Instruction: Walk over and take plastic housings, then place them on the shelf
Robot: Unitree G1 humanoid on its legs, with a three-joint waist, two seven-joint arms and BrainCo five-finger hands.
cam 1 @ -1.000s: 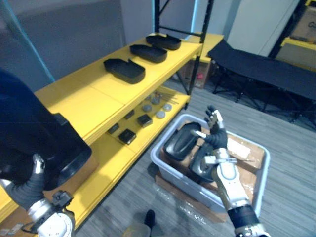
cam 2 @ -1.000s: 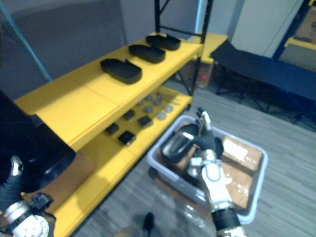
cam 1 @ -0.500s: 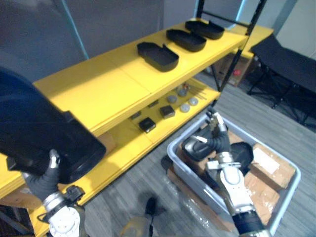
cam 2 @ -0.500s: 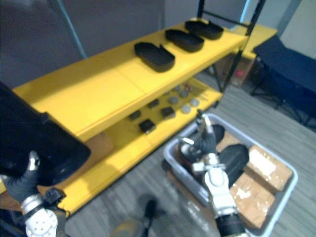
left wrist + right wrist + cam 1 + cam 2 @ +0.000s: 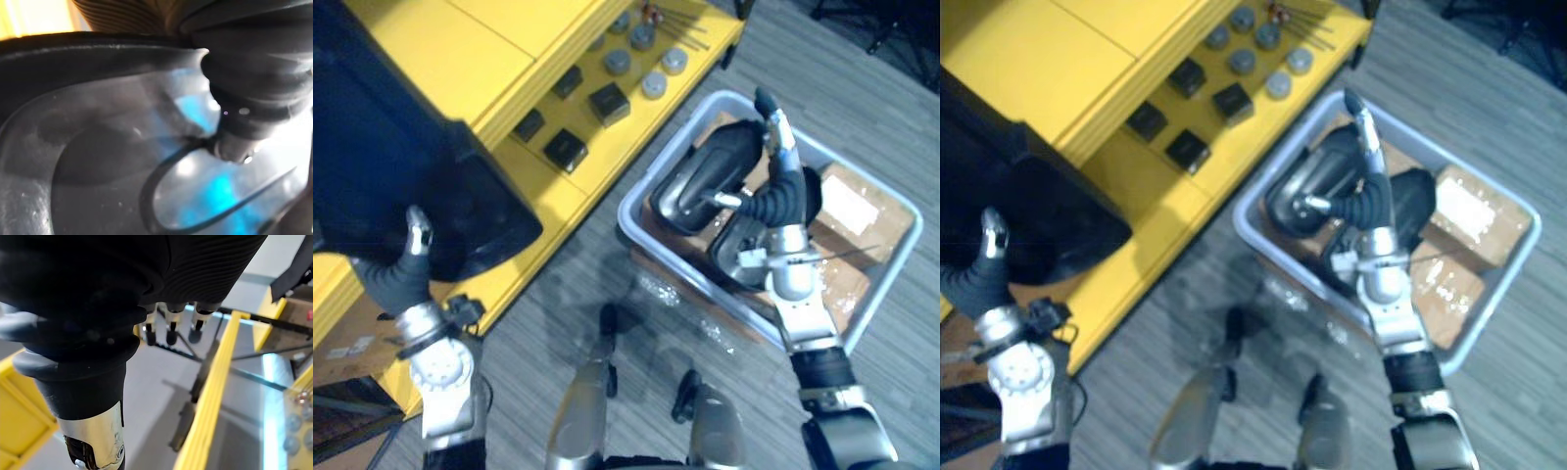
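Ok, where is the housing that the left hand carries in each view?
Left eye view: housing at upper left, above the left hand.
Right eye view: housing at the left edge.
Left wrist view: its glossy dark inside, close up.
Shared landmark: the yellow shelf.

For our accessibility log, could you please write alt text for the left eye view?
The left robot hand grips a large black housing by a yellow shelf; the right robot hand stretches open above more housings in a grey bin.
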